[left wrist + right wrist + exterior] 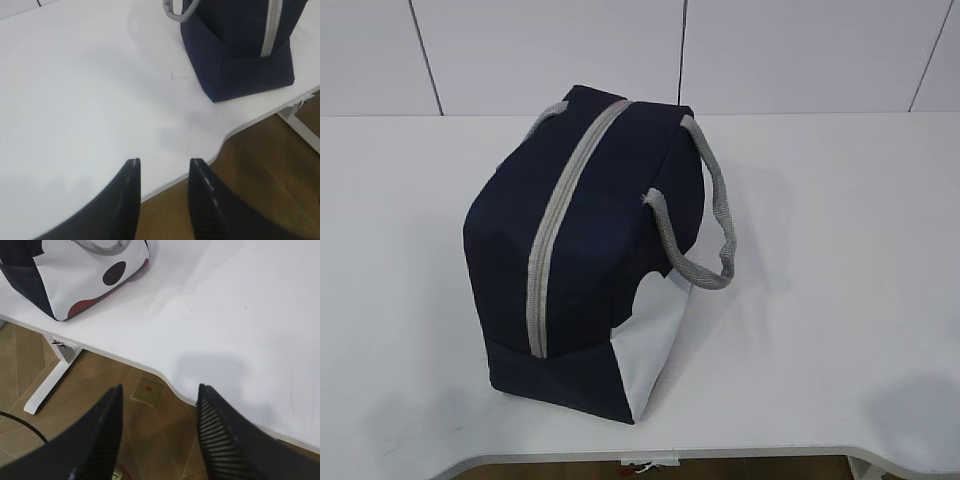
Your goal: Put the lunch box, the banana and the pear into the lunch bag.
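Observation:
The navy lunch bag (585, 250) stands in the middle of the white table, its grey zipper (555, 225) shut along the top. A grey strap handle (705, 215) hangs on its right side and a white end panel (655, 345) faces front right. The bag also shows in the left wrist view (240, 45) and the right wrist view (75, 275). The lunch box, the banana and the pear are out of view. My left gripper (162, 162) is open and empty over the table's front edge. My right gripper (159, 387) is open and empty over the front edge. Neither gripper shows in the exterior view.
The white table (840, 300) has a curved cut-out front edge (220, 145). Wooden floor (150, 430) and a white table leg (50, 380) lie below. A white panelled wall (770, 50) stands behind the table.

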`<control>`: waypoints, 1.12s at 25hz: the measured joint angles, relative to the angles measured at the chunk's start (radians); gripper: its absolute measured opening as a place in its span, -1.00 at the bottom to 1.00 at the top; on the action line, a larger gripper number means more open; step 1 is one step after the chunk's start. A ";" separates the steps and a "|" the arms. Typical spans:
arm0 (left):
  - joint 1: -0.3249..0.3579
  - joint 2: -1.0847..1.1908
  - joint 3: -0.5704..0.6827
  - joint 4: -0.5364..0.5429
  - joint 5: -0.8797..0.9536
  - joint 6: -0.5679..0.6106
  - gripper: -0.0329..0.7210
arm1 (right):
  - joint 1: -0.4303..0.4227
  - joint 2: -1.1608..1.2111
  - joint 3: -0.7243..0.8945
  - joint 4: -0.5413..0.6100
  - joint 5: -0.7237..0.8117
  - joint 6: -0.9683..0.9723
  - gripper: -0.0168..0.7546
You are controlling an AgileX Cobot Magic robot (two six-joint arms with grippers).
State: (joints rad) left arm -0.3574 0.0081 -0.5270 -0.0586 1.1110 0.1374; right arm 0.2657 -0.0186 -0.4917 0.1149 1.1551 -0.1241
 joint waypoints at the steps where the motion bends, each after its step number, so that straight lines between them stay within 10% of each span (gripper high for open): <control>1: 0.000 -0.002 0.000 0.000 0.000 0.000 -0.26 | 0.000 0.000 0.000 0.000 0.000 0.000 0.07; 9: 0.038 -0.002 0.000 0.000 0.000 0.000 -0.26 | -0.003 0.000 0.000 -0.005 -0.003 0.000 0.07; 19: 0.326 -0.002 0.000 0.000 0.000 0.000 -0.26 | -0.152 0.000 0.000 -0.027 -0.003 0.000 0.07; 28: 0.357 -0.002 0.000 0.000 0.000 0.000 -0.26 | -0.156 0.000 0.000 -0.028 -0.003 -0.002 0.07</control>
State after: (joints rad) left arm 0.0001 0.0065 -0.5270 -0.0586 1.1110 0.1369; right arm 0.1100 -0.0186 -0.4917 0.0865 1.1516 -0.1260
